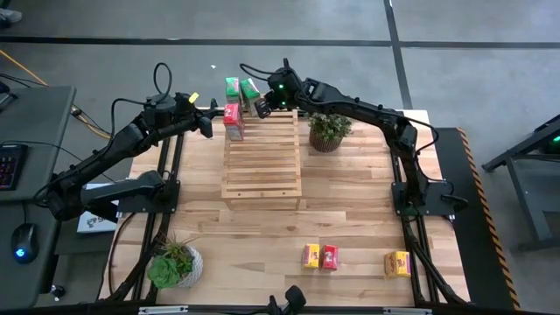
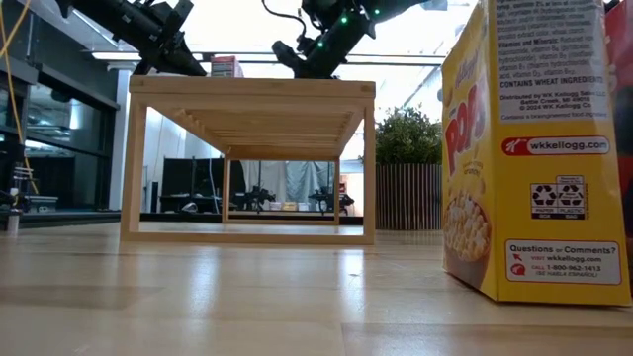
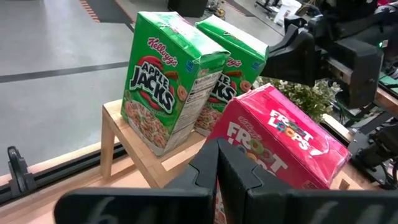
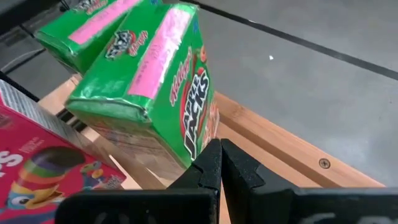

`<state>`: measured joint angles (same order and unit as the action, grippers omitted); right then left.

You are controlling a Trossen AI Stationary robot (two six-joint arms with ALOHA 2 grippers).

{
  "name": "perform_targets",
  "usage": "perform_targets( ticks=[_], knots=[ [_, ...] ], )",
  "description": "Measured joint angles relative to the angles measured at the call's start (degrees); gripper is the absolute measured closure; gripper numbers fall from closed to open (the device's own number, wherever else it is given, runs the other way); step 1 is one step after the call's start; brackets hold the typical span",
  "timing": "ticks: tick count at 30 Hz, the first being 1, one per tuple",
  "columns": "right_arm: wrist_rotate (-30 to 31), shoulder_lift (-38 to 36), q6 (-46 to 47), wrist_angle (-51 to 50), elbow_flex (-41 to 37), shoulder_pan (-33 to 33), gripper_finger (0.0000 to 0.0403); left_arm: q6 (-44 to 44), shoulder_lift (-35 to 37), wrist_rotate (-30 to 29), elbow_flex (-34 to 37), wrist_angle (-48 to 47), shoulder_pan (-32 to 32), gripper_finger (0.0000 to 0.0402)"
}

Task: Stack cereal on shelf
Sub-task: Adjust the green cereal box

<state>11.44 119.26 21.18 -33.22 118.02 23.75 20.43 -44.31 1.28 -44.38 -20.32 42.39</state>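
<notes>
The light-wood slatted shelf stands mid-table. Two green Apple Jacks boxes stand on its far end, with a red Froot Loops box just in front of them on the shelf's left part. My left gripper is shut, a little to the left of the red box, with a gap between them. My right gripper is shut, its tips close by the right-hand green box. Two yellow boxes and one red box rest on the table's near right part. My right gripper's shut fingertips stand right at the lower part of the green box's printed face, coming slanted downward from the table's right. Whether they touch it, I cannot tell. The box stands on the shelf.
A potted plant stands just right of the shelf's far end, under my right arm. Another plant is at the near left corner. In the low view one yellow box fills the right side.
</notes>
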Motion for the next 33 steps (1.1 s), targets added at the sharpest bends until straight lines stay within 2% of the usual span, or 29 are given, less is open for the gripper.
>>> perform_targets(
  ticks=[25, 33],
  knots=[
    [-3.5, 0.0, 2.7, 0.9, 0.0, -0.2, 0.0403, 0.6, 0.0, -0.1, 0.0, 0.0, 0.0, 0.0401],
    [-3.0, 0.0, 1.9, -0.4, 0.0, -0.2, 0.0403, 0.6, 0.0, 0.0, 0.0, 0.0, 0.0, 0.0402]
  ],
)
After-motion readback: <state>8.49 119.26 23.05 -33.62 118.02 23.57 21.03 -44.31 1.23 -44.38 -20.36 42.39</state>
